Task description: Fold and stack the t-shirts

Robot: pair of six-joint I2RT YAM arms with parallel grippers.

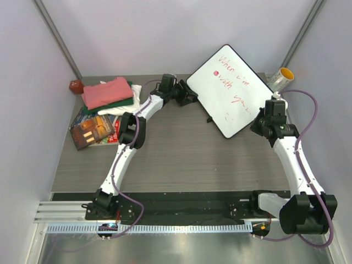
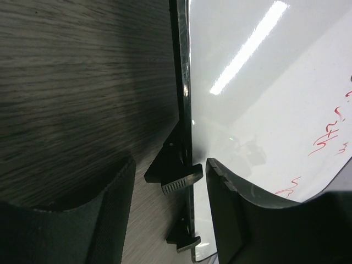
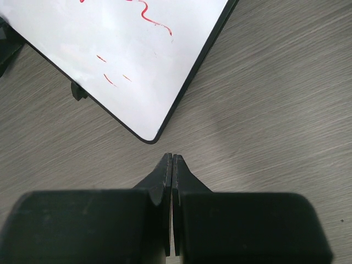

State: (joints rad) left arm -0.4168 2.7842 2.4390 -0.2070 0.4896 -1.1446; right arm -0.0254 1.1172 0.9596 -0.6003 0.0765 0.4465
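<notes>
The t-shirts lie stacked at the back left of the table: a salmon-pink shirt point(image 1: 107, 92) on top, a dark green shirt point(image 1: 120, 104) under it, and a cream-white shirt point(image 1: 118, 110) at the bottom. My left gripper point(image 1: 188, 98) point(image 2: 170, 165) is to the right of the stack, at the left edge of a whiteboard point(image 1: 231, 91). Its jaws are open, and the board's black rim and clips point(image 2: 179, 179) sit between them. My right gripper point(image 1: 258, 125) point(image 3: 172, 157) is shut on nothing, well above the table near the board's lower corner.
The whiteboard point(image 2: 264, 82) point(image 3: 126, 49) with red writing lies tilted at the back centre-right. Glossy books point(image 1: 93, 129) lie in front of the shirt stack. A small dark red object point(image 1: 76, 86) sits in the back left corner. A yellow-rimmed roll point(image 1: 283, 77) stands at the back right.
</notes>
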